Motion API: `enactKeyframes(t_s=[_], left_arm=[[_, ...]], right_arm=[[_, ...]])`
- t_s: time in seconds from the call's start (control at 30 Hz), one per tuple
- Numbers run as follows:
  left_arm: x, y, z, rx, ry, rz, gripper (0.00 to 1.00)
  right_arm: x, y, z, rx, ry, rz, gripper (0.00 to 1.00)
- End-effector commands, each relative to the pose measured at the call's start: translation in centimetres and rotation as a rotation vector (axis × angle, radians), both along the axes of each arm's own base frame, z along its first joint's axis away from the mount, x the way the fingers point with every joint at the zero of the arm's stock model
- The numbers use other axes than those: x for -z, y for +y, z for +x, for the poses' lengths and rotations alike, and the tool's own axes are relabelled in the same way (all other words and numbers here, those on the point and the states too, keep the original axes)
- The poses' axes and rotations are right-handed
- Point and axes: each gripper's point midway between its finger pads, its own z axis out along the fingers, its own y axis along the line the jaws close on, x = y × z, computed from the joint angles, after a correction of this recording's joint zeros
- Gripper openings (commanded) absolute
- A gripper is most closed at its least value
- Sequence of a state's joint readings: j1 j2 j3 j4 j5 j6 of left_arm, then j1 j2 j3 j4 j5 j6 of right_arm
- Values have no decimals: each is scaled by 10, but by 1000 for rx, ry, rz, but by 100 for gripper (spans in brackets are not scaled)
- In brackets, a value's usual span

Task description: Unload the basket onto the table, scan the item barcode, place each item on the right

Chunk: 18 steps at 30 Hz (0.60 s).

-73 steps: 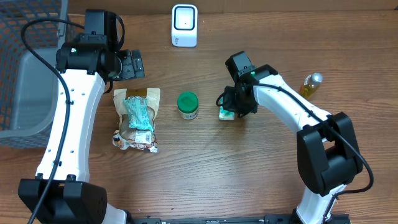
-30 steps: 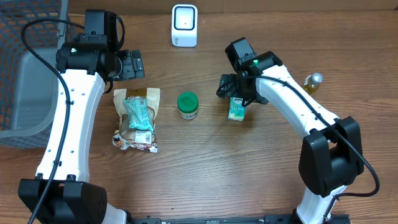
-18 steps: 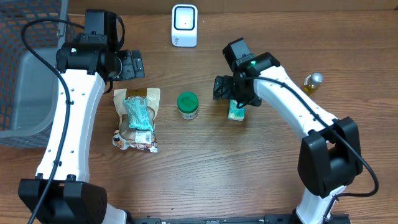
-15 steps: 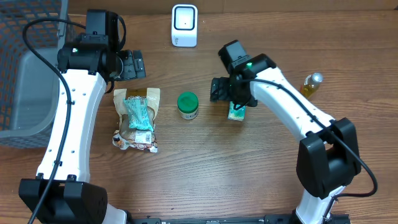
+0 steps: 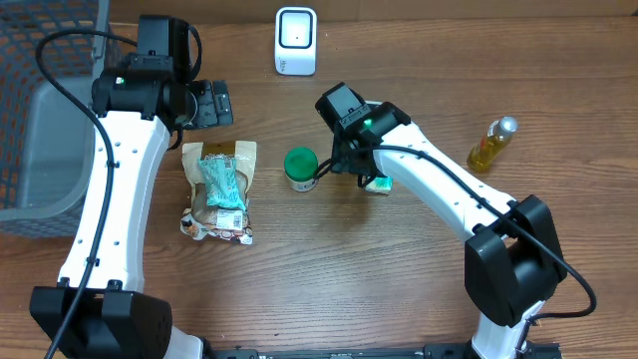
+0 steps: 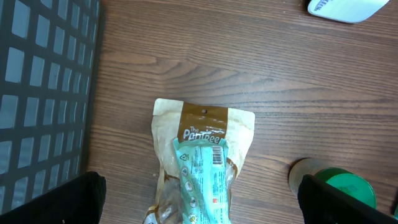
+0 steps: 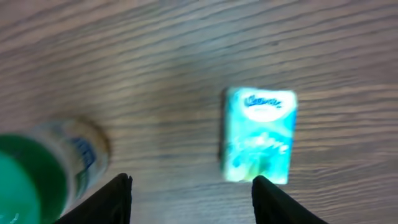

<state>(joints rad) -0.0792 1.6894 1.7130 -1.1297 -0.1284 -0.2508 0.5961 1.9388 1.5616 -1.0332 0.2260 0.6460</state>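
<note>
Wooden tabletop (image 5: 329,279) below: left fingers (image 6: 84,199) wide open, right fingers (image 7: 118,200) half-open, both empty.

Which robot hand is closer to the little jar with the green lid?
Right. The right fingers hang just beside the green-lidded jar. The left fingers are farther away, on the far side of the snack pouch.

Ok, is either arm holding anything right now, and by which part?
Nothing is held. The right gripper is open near the tissue pack, which lies free; the left gripper is open and empty.
</note>
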Motion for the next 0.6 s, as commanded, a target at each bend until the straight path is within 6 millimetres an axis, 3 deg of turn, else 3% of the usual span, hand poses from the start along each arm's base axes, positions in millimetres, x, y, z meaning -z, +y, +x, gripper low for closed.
enactKeyframes(t_s=[0.0, 0.27, 0.57], left_arm=[[-9, -2, 3, 20, -25, 15, 99], [-9, -2, 3, 20, -25, 15, 99], [-9, -2, 3, 20, -25, 15, 100]], right_arm=[[11, -22, 3, 102, -41, -84, 57], [41, -25, 3, 113, -75, -73, 55], [61, -26, 5, 119, -121, -59, 53]])
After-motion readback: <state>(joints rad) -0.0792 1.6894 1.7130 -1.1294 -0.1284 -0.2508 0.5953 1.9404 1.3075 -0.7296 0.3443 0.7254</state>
